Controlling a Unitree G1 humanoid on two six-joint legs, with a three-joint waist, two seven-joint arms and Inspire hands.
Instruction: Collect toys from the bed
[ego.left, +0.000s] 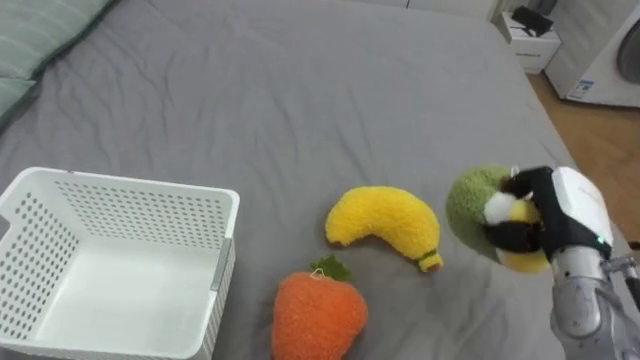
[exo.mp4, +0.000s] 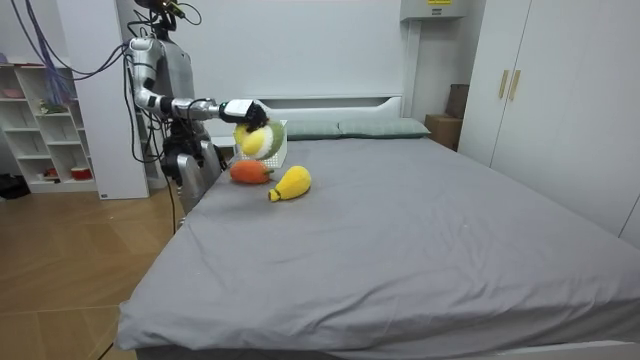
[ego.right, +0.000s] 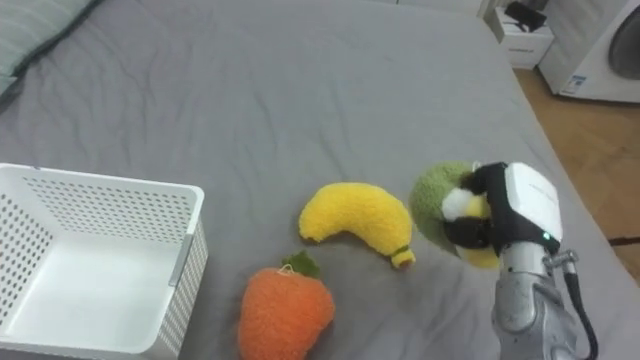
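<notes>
My right hand (ego.left: 560, 215) (ego.right: 510, 215) is shut on a round green and yellow plush toy (ego.left: 475, 208) (ego.right: 435, 205), holding it above the grey bed (ego.left: 300, 100) at the right. A yellow plush banana (ego.left: 385, 225) (ego.right: 355, 220) lies in the middle of the bed. Nearer to me lies an orange plush carrot with a green leaf (ego.left: 318, 312) (ego.right: 285, 310). A white perforated basket (ego.left: 120, 265) (ego.right: 95, 260) stands empty at the left. In the room view the robot stands at the bed's corner with its right hand (exo.mp4: 245, 110) stretched out over the toys, holding the green toy (exo.mp4: 262, 138).
Striped pillows (ego.left: 40, 40) lie at the far left of the bed. A white bedside table (ego.left: 530, 40) and a white appliance (ego.left: 605, 55) stand beyond the bed's right edge, over wooden floor. White shelves (exo.mp4: 45, 130) and wardrobes (exo.mp4: 560, 90) line the room.
</notes>
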